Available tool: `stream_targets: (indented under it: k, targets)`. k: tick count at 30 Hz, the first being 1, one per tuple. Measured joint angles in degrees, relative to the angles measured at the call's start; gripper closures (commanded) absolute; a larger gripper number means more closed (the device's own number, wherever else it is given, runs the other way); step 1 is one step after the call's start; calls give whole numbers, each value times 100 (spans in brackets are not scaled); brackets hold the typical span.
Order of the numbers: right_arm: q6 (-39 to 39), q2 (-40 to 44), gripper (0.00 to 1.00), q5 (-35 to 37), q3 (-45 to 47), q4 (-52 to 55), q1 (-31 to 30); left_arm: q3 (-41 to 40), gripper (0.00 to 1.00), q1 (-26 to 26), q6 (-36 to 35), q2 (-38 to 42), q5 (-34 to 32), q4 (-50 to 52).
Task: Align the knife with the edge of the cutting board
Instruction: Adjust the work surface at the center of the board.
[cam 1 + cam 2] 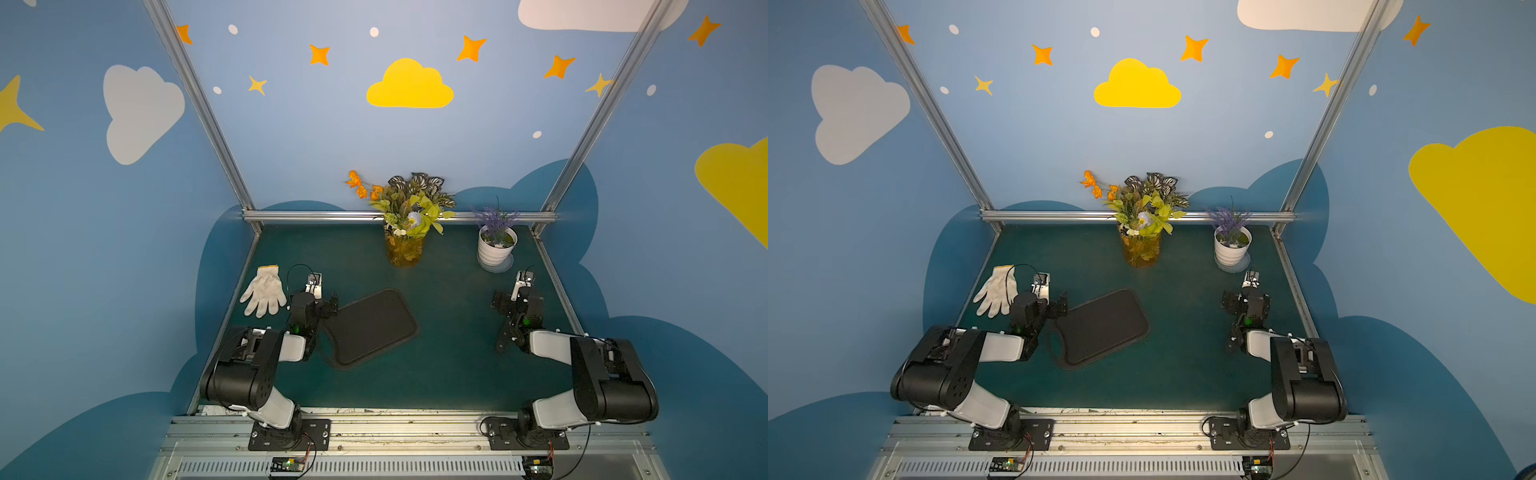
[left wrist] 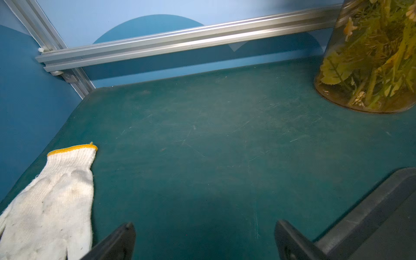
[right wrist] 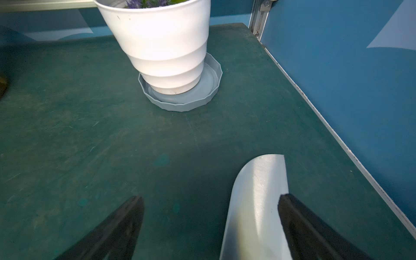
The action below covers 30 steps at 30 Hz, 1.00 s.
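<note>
The right jaws stand wide, gripping nothing, above the knife (image 3: pixel 256 202), whose blade lies flat on the surface (image 3: pixel 90 135) beneath one fingertip. The left jaws, also wide, hover just beside the cutting board (image 1: pixel 370 328), well left of the knife.

No legible text, label, brand or number in any view. Any print on the small circuit boards (image 1: pixel 286 464) at the near edge too small to make out.
</note>
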State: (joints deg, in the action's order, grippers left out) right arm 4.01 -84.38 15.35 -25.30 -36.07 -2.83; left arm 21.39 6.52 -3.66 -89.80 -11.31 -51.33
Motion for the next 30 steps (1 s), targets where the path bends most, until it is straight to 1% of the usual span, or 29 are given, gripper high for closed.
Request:
stream_targets:
  k: [8,19,30]
  targets:
    - [0,0,2,-4,0,17,0,0,0,0,-2,0,0,-20]
    - [2,0,2,-195,0,33,76,0,0,0,-2,0,0,-20]
    - [2,0,2,-164,0,39,59,-2,0,0,0,0,0,-28]
